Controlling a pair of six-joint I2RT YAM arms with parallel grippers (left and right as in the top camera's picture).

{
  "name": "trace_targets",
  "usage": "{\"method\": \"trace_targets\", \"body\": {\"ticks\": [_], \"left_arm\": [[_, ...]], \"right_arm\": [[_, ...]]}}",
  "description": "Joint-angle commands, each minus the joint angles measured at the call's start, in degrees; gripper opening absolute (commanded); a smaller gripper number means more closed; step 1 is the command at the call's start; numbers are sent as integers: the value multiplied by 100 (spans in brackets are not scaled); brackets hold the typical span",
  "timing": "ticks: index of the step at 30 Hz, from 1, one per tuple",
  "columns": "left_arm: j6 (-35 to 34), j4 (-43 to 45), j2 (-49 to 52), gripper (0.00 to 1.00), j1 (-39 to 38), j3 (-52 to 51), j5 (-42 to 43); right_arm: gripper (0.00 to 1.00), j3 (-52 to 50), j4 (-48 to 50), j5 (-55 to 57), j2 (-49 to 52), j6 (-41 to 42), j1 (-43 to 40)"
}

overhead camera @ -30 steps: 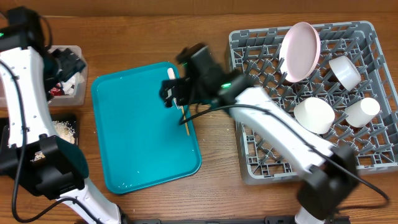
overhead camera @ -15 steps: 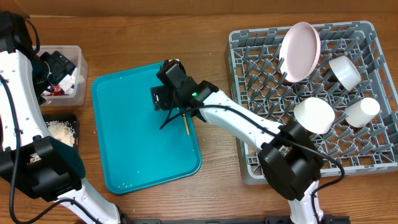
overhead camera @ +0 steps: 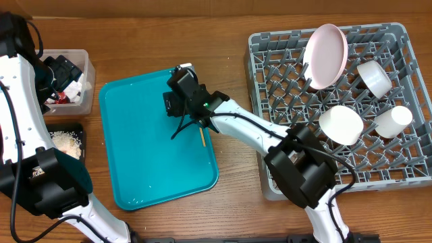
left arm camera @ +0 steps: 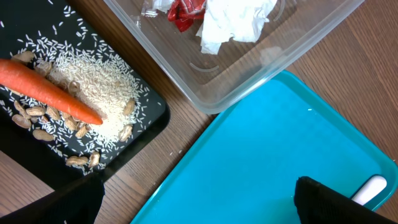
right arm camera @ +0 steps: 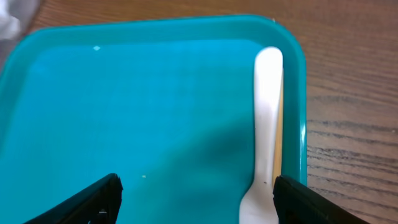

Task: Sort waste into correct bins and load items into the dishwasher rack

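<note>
The white fork [right arm camera: 267,124] lies along the right edge of the teal serving tray [right arm camera: 143,106]; my right gripper [right arm camera: 196,202] hovers open over it, the fork just inside the right finger. From overhead the right gripper [overhead camera: 183,108] covers most of the fork. My left gripper [left arm camera: 199,208] is open and empty above the tray's corner, beside the clear tub [left arm camera: 292,56] holding a red wrapper [left arm camera: 186,11] and napkin [left arm camera: 233,22]. The black tray [left arm camera: 146,118] carries a carrot [left arm camera: 50,93] with rice and nuts. The grey rack [overhead camera: 283,88] holds the pink plate [overhead camera: 326,55], two bowls [overhead camera: 341,125] [overhead camera: 374,77] and a cup [overhead camera: 393,121].
A thin wooden stick [overhead camera: 202,137] lies beside the fork at the teal tray's right rim. The clear tub [overhead camera: 81,101] and black tray [overhead camera: 75,128] sit left of the teal tray [overhead camera: 148,162]. Bare wooden table separates the tray and rack.
My right gripper has swung left and settled over the fork, its jaws narrowing somewhat. The left arm shifted slightly left early on, then stayed still.
</note>
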Motion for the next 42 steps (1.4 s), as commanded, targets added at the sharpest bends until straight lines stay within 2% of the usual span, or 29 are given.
{"method": "trace_targets", "body": {"ticks": [1,20,28,36,42], "left_arm": [[-98,-17,-120,100,0,83,46],[-98,-17,-120,100,0,83,46],[-98,-17,-120,100,0,83,46],[-98,-17,-120,100,0,83,46],[-98,-15,-120,100,-2,83,46]], "right_arm": [[81,0,31,92,203,-26,-44],[81,0,-61,83,551,103,-39],[80,0,-66,-334,592,101,-37],[72,11,-210,-496,592,219,-39],[49,11,-321,-496,592,232,-26]]}}
